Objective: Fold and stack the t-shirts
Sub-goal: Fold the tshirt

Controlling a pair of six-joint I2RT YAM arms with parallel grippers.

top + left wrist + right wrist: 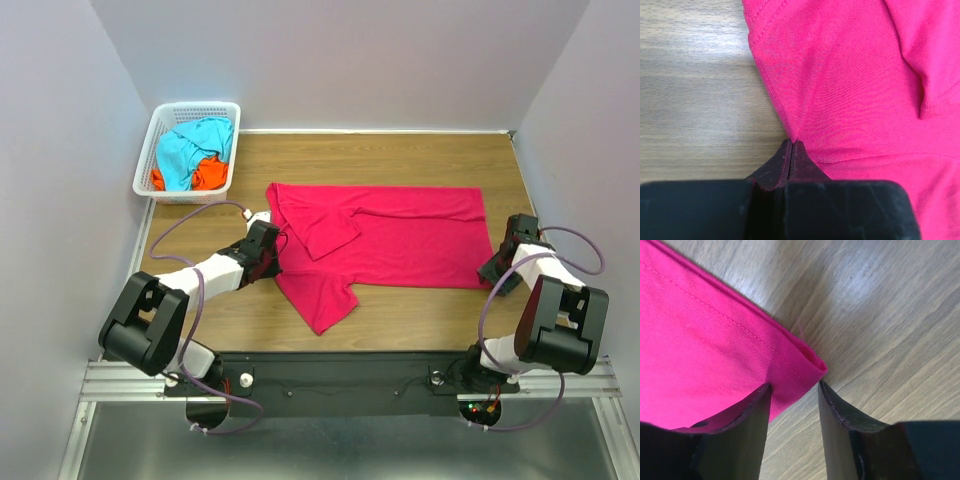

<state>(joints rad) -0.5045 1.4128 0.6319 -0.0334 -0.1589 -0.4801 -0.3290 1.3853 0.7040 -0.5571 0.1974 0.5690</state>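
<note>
The crimson-pink t-shirt (400, 235) is lying spread across the middle of the wooden table (420, 310), its hem pointing right. One sleeve is lying folded over the body and the other is sticking out toward the near edge.

The left gripper (791, 145) is sitting low at the shirt's left edge, next to where the near sleeve branches off. Its jaws are pressed tight together on the cloth's border. Small creases are running into the tips, so I take it to be pinching the fabric rather than closing on nothing.

Over on the right, the right gripper (795, 390) is reaching down at the near corner of the hem. Its jaws are standing apart, with the stitched corner poking between them, and nothing is clamped there yet.

To my eye the two arms are taking matching ends of the near side. That way the shirt can be lifted evenly and laid over itself, so the right claw needs to close before any fold begins.

At the far left, the white basket (160, 128) is holding the turquoise-blue shirt (190, 150) and the orange shirt (208, 175), both crumpled and waiting their turn.
</note>
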